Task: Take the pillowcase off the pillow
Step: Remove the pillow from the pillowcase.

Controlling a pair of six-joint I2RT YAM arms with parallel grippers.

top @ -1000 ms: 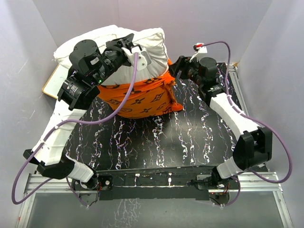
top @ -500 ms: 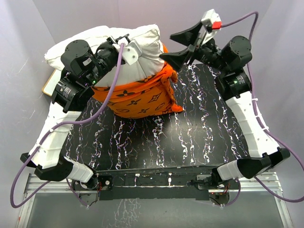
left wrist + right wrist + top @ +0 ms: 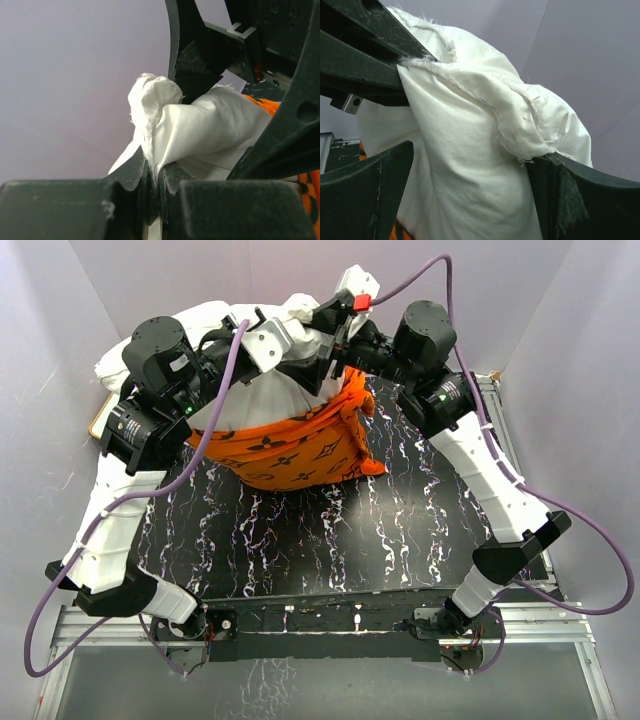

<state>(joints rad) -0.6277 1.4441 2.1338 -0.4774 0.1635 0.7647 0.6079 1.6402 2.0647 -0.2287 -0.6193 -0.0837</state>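
Right arm has swung in from the far right of the table (image 3: 400, 540) to the lifted pillow corner, and its jaws have gone from part open to fully spread. The left arm has held that corner up at about the same height.

Pillow (image 3: 268, 400): held up at the far left of centre. The white upper half is bare and the lower half is still inside the cover.

Pillowcase (image 3: 300, 455): bunched round the near end of the pillow, its bottom resting on the table and its open edge sagging on the right side.

Left end effector (image 3: 152, 175): pinched tight on a fold of the pillow's frayed corner seam.

Right end effector (image 3: 470, 192): wide, with one finger on each side of the white corner, just beside the left's pinch. It grips nothing yet.

Step in hand, as judged: the right takes a second hold on the pillow.
- Close on the thick seam bunch, not on thin cloth that could slip.
- Keep clear of the left fingers (image 3: 360, 50).
- Hold the left pinch until the right has bitten.
- Catch no orange fabric, or the cover lifts with the pillow.
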